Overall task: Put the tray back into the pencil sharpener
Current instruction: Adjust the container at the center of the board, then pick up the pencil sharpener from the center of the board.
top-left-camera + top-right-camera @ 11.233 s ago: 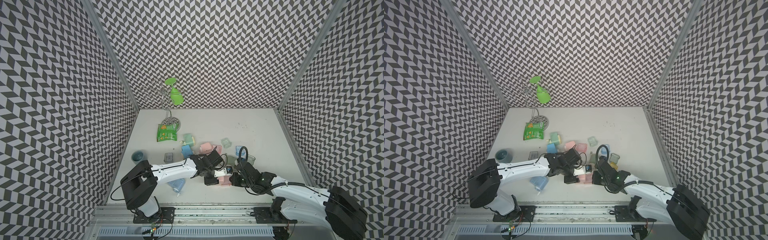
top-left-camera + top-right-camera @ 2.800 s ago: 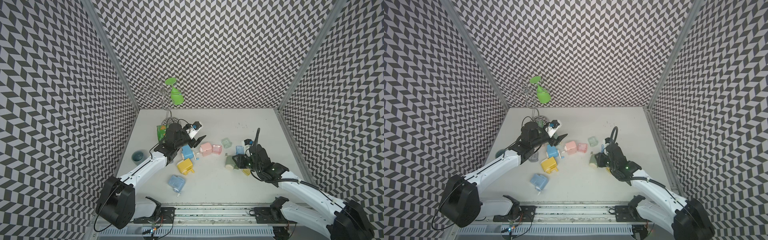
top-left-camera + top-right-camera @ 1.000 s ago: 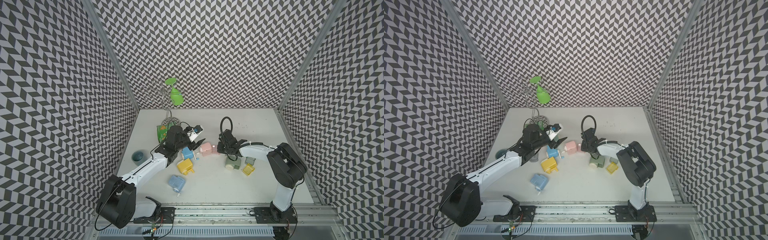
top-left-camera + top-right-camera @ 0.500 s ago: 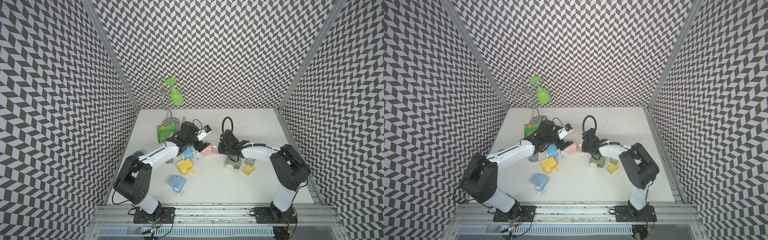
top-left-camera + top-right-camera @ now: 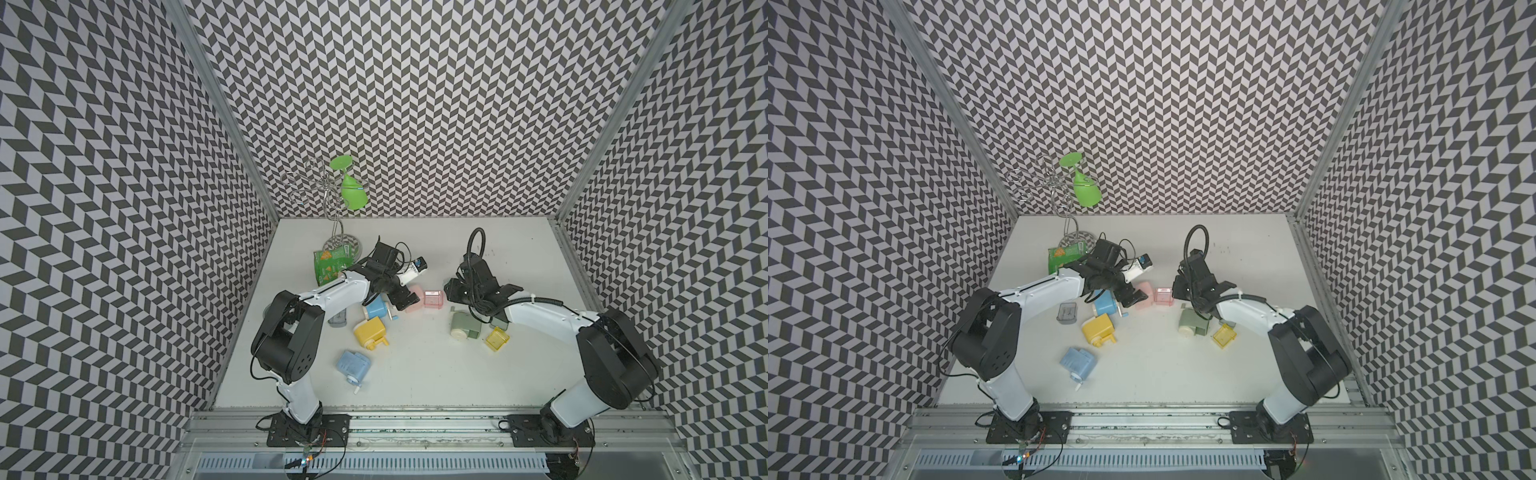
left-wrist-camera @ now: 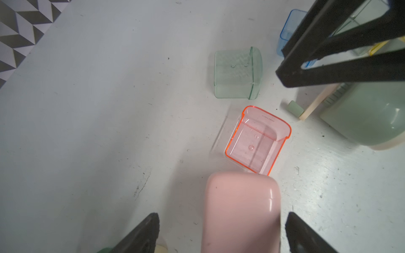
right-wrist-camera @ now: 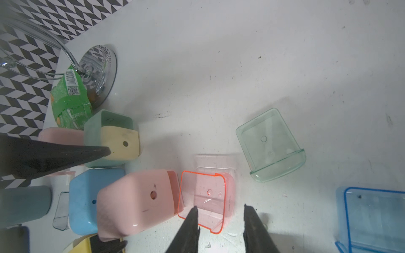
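Pink-tinted clear plastic, the tray (image 7: 206, 195) lies on the table (image 7: 219, 65) just beside the pink sharpener (image 7: 135, 201), not yet inside. Our right gripper (image 7: 221, 207) hovers to the tray's right, jaws apart; our left gripper (image 6: 222, 216) brackets the sharpener, jaws wide, gripping nothing. We judge aligning and sliding in remain.

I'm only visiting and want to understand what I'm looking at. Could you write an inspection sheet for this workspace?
Surface: white tabletop, scuffed.
Job's things: pink plastic pencil sharpener; clear pink plastic tray lying right beside it, not inserted.
Clutter: sage-green sharpener, yellow sharpener, blue sharpener; clear green tray, clear blue tray, yellow tray; green snack packet.
Jaws: left jaws wide open astride the pink sharpener; right jaws parted to the right of the pink tray, not gripping it.
Cables: black cable looped above the right wrist.
Surroundings: black-and-white chevron walls; chrome wire rack holding a green goblet.
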You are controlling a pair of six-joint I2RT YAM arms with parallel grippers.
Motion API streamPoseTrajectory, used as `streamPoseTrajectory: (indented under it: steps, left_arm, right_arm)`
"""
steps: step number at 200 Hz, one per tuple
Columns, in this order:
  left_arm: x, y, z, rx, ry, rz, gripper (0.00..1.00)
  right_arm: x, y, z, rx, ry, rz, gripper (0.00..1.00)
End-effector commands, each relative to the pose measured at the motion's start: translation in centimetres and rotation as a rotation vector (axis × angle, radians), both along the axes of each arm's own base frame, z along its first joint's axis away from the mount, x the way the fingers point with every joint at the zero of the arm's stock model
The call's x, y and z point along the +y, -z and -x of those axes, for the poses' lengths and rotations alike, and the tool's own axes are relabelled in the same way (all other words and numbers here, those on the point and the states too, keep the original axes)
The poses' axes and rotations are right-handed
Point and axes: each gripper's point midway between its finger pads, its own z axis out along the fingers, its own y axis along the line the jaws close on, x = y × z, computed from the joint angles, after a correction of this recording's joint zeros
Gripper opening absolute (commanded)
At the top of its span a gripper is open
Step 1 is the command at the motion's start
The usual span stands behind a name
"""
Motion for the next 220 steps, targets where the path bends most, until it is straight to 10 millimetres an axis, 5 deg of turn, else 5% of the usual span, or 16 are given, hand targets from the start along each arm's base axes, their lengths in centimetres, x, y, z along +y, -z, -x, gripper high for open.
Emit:
streamPoseTrajectory:
  steps: [1,114,177,220]
  left_arm:
    - [-0.6,0.5,0.8,0.033,0.061,-0.017,0.90]
    - [-1.0,1.9,2.0,0.066,0.183,-0.035,0.57]
    - [-1.6,-1.1,2.9,0.001,0.220,0.023,0.49]
    - [-2.1,-4.5,5.9,-0.091,0.269,0.078,0.47]
  right_arm:
    - [0.2,-1.9,-0.3,-0.060,-0.013,-0.038,0.35]
    - [-0.5,-2.5,0.3,-0.066,-0.017,-0.034,0.33]
    - [-0.8,-1.7,0.3,-0.049,-0.026,0.002,0.34]
    - [-0.2,-1.4,0.1,-0.059,-0.068,0.044,0.34]
